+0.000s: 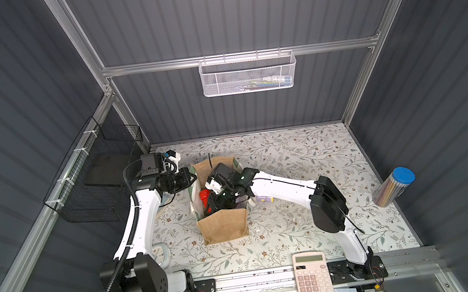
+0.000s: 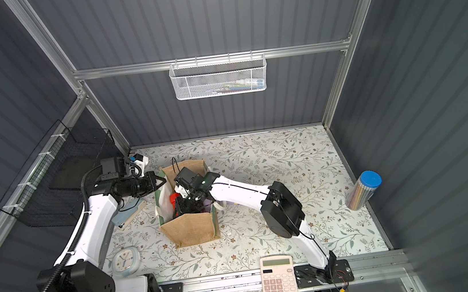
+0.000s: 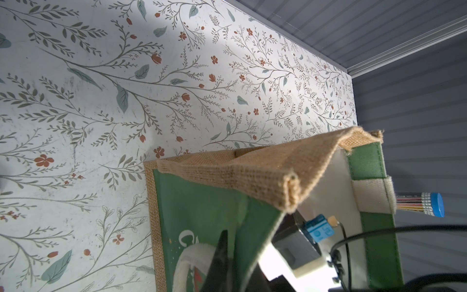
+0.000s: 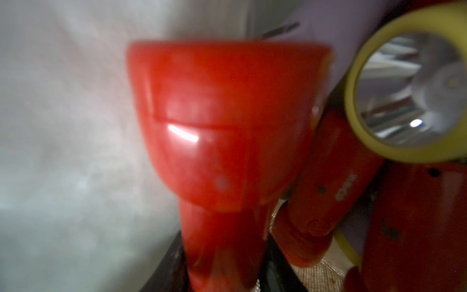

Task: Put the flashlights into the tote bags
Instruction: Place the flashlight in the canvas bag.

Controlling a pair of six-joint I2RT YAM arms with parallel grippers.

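We read only a white "C" on the green panel of the tote bag (image 3: 202,202). The left gripper (image 1: 193,177) pinches its 10 o'clock rim; the right gripper (image 1: 215,205), inside, is clamped on a red flashlight (image 4: 227,126) beside a yellow-ringed lilac flashlight (image 4: 404,154). A stray lilac flashlight (image 1: 263,199) lies at the bag's 3 o'clock, under the right arm (image 1: 282,186).

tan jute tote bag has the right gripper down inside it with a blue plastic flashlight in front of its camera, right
Not blue: the plastic flashlight is red, as the right wrist view shows. The right gripper is down inside the tan jute tote bag.
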